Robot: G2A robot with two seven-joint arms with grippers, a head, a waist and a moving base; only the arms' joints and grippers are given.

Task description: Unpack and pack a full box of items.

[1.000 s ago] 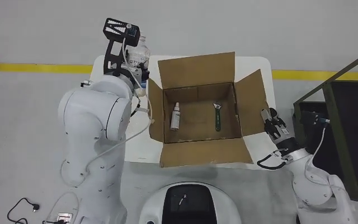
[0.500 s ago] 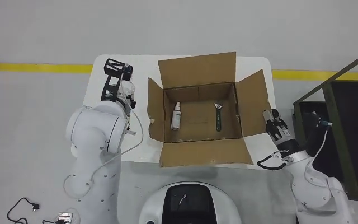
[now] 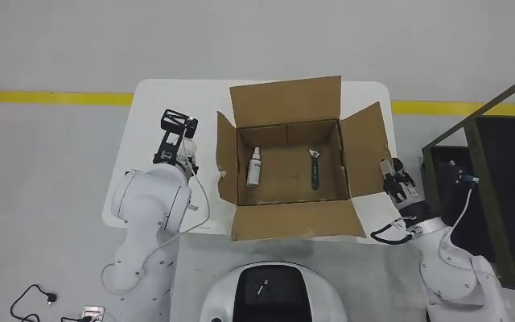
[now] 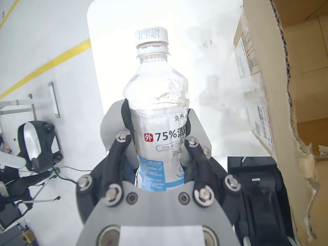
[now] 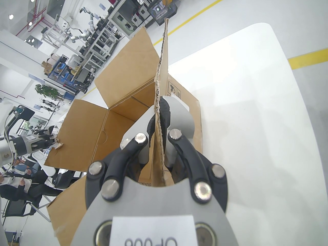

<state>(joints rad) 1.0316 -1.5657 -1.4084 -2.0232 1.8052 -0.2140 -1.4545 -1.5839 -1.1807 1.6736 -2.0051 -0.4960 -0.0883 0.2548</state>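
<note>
- On the white table (image 3: 161, 105), I see the cardboard box (image 3: 294, 219) standing with all four flaps folded outward and its inside in plain sight from the top view.
- My left gripper (image 4: 157, 111) is clamped on a clear bottle (image 4: 153, 78). The two dark pads press the labelled body from either side, below the shoulder.
- The bottle has a white cap and a blue and white label, and the cap points away from the wrist.
- From above, that gripper (image 3: 179, 138) sits over the table's left part, just beside the box's left flap (image 3: 225, 161) and outside the box. The bottle's base is clear of the tabletop.
- The left flap's edge looks torn and ragged in the left wrist view.
- My right gripper (image 5: 160, 115) is pinched narrow onto the right flap (image 5: 161, 60). The flap's corrugated edge runs straight between the two fingers, with one pad on each face.
- From above, this gripper (image 3: 394, 179) is at the flap's outer edge, on the box's right side.
- Inside the box, a small spray bottle (image 3: 253, 167) lies flat on the left half of the floor.
- A wrench (image 3: 313, 168) with a green handle lies on the right half, well apart from the spray bottle.
</note>
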